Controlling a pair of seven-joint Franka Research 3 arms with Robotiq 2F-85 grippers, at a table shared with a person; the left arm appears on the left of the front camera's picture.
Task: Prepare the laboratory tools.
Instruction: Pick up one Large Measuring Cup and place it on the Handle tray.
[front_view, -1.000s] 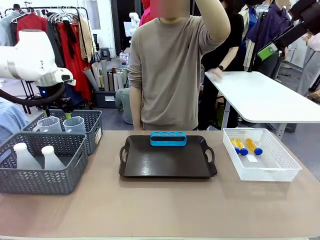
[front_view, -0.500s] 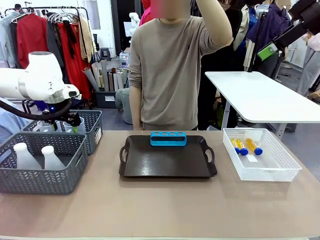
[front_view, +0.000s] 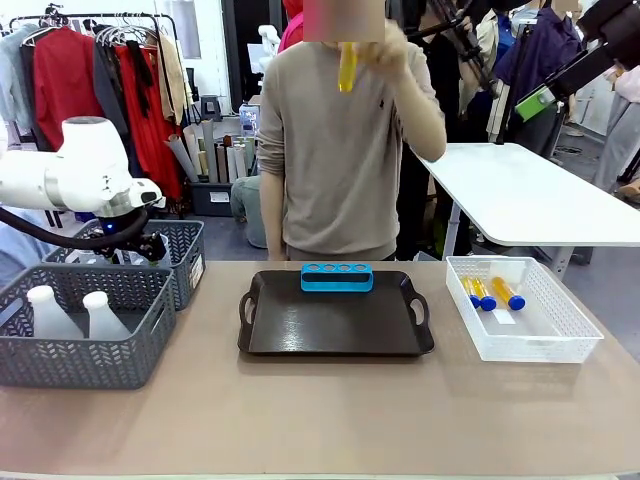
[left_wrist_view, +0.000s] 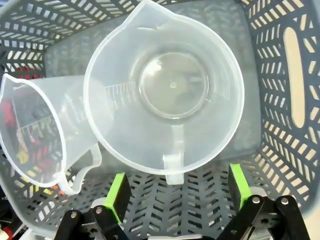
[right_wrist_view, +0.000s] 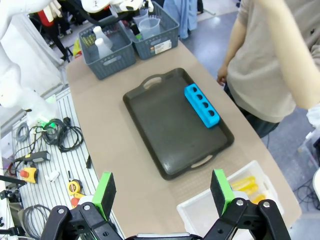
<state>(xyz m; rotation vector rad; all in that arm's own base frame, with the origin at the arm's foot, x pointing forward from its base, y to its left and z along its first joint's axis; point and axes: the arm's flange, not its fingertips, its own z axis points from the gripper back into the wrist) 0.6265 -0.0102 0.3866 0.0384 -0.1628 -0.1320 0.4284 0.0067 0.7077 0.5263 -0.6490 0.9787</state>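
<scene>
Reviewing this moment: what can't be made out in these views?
Front view: the left arm covers the measuring beakers.
Left wrist view: beaker graduations too faint to read.
Right wrist view: the right pincer overlaps the basket tubes; count unclear.
Front view: person's held tube is motion-blurred; cap indiscernible.

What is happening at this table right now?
The left gripper, open, hangs over a clear beaker in the far grey basket, one finger on each side of its handle. The person holds up one amber tube. The blue rack stands empty on the dark tray; three tubes lie in the white basket. The right gripper is open, high above the table.
</scene>
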